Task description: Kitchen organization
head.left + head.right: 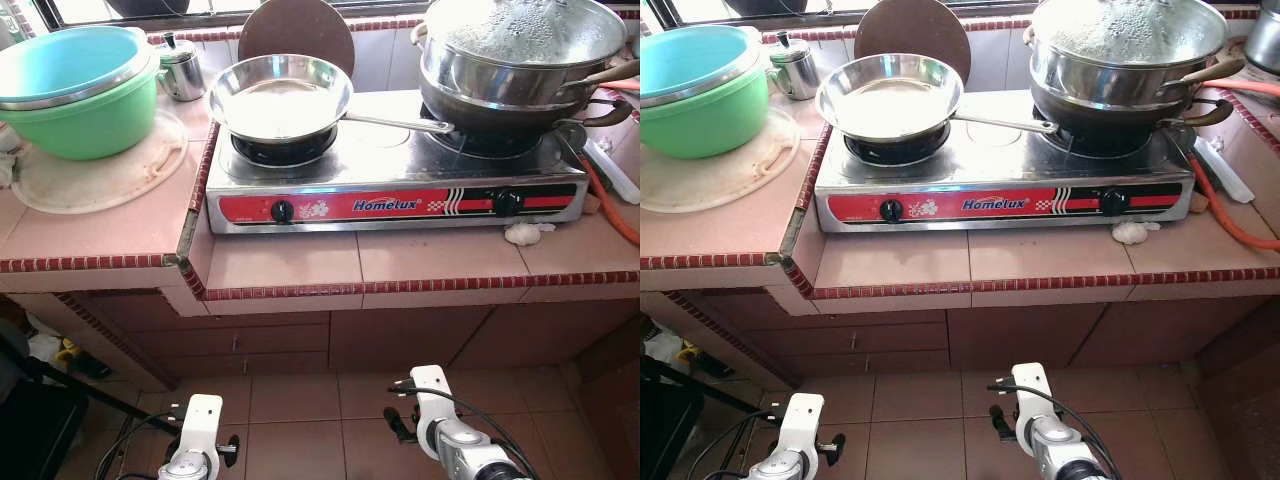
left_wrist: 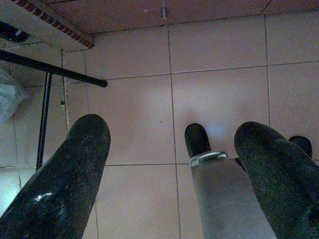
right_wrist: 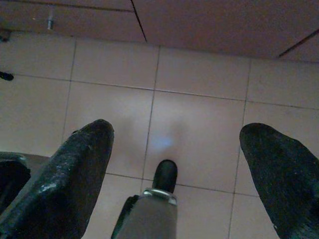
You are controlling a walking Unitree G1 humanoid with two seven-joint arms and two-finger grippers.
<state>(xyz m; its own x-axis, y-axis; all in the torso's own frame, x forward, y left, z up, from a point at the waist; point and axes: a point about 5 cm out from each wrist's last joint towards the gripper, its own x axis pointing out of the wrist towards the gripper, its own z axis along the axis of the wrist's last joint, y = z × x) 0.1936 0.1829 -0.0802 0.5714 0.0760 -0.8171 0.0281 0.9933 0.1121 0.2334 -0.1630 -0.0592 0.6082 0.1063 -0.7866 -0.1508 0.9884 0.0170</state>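
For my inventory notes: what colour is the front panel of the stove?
The stove's front panel is red with black-and-white stripes; clearest in the left eye view.

My head's two eye views look forward and down from close by, sharing the stove (image 1: 400, 190) across the upper frame and floor (image 1: 300, 400) below. Both wrist views point down at a slant at that floor, fingers (image 2: 65, 184) spread in the lower corners.

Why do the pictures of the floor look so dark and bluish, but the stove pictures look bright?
Left eye view: daylight from the window side brightens the steel pan and green basin, both sharp. Left wrist view: shaded floor tiles under the counter, a bluish cast, close black fingers soft. Right wrist view: dimmer, purplish, fingers blurred.
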